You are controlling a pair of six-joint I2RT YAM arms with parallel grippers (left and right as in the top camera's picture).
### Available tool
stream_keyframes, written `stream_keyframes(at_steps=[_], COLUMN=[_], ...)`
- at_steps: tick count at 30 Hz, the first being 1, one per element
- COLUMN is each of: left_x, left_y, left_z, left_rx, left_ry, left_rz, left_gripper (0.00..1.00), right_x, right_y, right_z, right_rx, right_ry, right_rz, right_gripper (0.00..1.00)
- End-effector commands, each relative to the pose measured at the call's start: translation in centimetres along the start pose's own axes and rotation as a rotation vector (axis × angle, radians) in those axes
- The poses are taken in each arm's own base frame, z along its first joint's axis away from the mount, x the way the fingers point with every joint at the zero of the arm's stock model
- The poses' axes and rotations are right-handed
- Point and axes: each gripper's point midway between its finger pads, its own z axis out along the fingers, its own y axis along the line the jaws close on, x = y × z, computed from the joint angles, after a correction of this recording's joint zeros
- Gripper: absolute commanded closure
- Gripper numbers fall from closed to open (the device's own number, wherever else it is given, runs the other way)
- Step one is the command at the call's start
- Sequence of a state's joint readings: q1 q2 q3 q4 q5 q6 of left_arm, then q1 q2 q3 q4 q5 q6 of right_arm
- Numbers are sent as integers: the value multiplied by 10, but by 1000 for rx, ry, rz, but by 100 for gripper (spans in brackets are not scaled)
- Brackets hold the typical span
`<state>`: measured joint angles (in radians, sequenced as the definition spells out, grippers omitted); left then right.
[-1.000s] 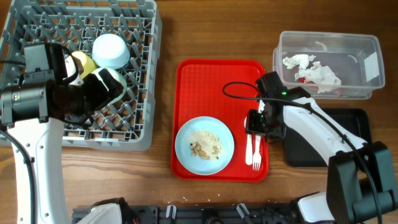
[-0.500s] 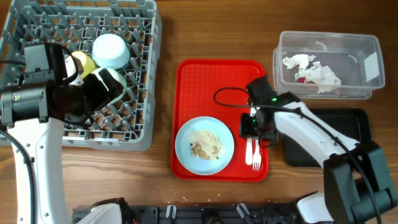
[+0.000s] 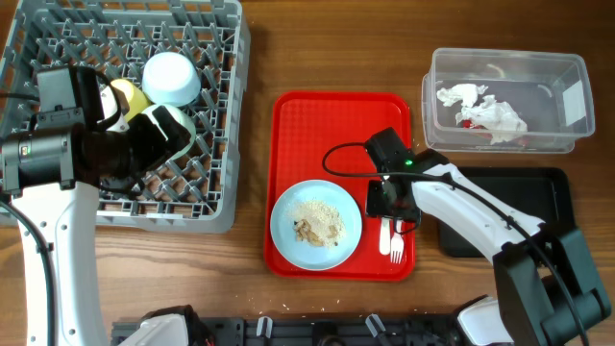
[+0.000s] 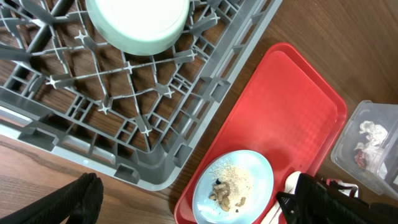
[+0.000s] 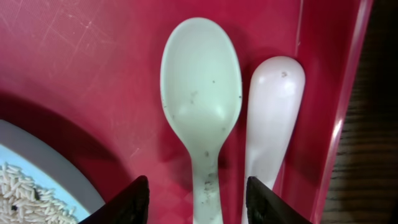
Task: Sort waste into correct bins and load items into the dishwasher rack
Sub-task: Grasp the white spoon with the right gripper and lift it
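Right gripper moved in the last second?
Yes. In the overhead view the right gripper has shifted left, from the red tray's right edge inward toward the plate.

Before me the wooden table [image 3: 327, 48] carries the grey rack [image 3: 219, 115], red tray [image 3: 327, 125], clear tub [image 3: 550, 104] and black tray [image 3: 550, 187].

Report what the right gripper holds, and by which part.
Nothing. The right gripper is open, fingers straddling the handle of the pale green spoon.
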<state>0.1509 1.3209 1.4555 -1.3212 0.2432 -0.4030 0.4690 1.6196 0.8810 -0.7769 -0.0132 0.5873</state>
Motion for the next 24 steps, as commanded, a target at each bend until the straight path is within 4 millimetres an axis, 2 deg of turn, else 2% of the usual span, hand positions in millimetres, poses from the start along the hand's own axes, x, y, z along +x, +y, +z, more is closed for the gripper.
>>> stream_keyframes(at_steps=[1, 9, 16, 18, 21, 24], left_x=[-1, -1, -1, -1, -1, -1], left_y=[3, 3, 3, 3, 3, 3], left_z=[-1, -1, -1, -1, -1, -1], left_rx=[-8, -8, -8, -8, -8, -8], left_ry=[-9, -9, -9, -9, -9, -9], left_rz=[-12, -12, -13, -12, -12, -12], left_gripper=[0, 0, 0, 0, 0, 0], right_x=[2, 12, 14, 12, 7, 0], right_y=[-6, -5, -6, -4, 1, 9], right_z=[5, 21, 24, 23, 18, 10], right_rx=[35, -6, -8, -12, -30, -52], right_ry=[2, 13, 10, 7, 2, -4], right_rz=[14, 46, 49, 58, 63, 63], right_gripper=[51, 52, 62, 67, 82, 88])
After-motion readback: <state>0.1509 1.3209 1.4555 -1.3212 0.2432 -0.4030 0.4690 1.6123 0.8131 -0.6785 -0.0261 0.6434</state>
